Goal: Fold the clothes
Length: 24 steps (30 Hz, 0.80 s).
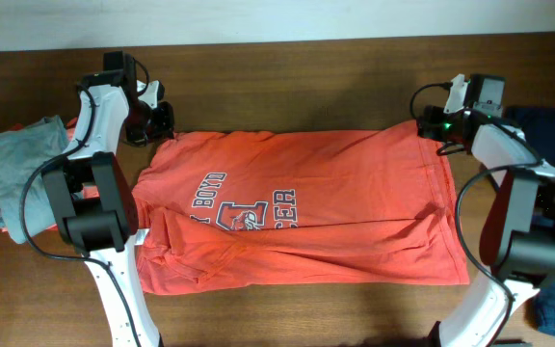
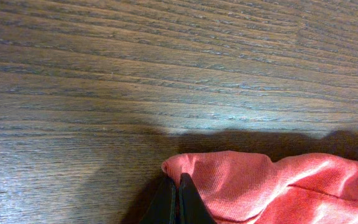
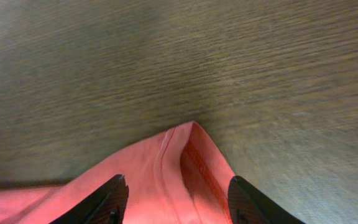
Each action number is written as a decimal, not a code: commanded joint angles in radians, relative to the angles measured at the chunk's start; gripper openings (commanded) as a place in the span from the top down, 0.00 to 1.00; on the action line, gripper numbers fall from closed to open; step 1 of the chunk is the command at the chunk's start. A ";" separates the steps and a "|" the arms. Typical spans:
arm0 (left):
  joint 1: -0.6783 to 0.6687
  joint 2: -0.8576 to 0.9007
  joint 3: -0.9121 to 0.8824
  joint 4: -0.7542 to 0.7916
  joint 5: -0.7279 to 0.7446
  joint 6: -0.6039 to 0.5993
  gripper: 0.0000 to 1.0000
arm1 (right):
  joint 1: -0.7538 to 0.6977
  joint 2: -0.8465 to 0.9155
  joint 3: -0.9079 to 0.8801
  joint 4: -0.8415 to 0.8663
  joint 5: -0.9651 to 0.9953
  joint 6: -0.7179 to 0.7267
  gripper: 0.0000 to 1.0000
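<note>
Zero neat folds judged done: orange T-shirt [image 1: 297, 222] spread sideways on table [image 1: 287, 72], near edge rumpled. Left gripper [image 1: 157, 123] pinched tight on far left corner; right gripper [image 1: 438, 128] jaws apart, straddling far right corner, ungripped. Folding over and squaring remain

The orange-red T-shirt [image 1: 355, 183] is soft matt cloth, creased, on a dark wooden table [image 1: 306, 87] with visible grain.
</note>
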 commanded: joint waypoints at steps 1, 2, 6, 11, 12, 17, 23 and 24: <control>-0.001 -0.043 0.021 -0.002 0.011 0.004 1.00 | -0.006 0.034 0.008 0.032 -0.032 -0.006 0.45; -0.001 -0.043 0.021 -0.001 0.011 0.004 1.00 | -0.006 0.036 0.008 0.040 -0.036 -0.006 0.47; -0.001 -0.043 0.021 -0.001 0.011 0.004 1.00 | -0.006 0.046 0.008 0.068 -0.037 -0.003 0.51; -0.001 -0.043 0.021 -0.001 0.011 0.004 1.00 | -0.006 0.059 0.008 0.079 -0.039 -0.003 0.53; -0.001 -0.043 0.021 -0.001 0.011 0.004 1.00 | -0.006 0.065 0.008 0.081 -0.045 -0.003 0.53; -0.001 -0.043 0.021 -0.001 0.011 0.004 1.00 | -0.004 0.093 0.008 0.105 -0.058 0.018 0.54; -0.001 -0.043 0.021 -0.001 0.011 0.004 1.00 | -0.005 0.096 0.008 0.158 -0.060 0.047 0.63; -0.001 -0.043 0.021 -0.001 0.011 0.004 1.00 | -0.004 0.096 0.008 0.165 -0.062 0.047 0.73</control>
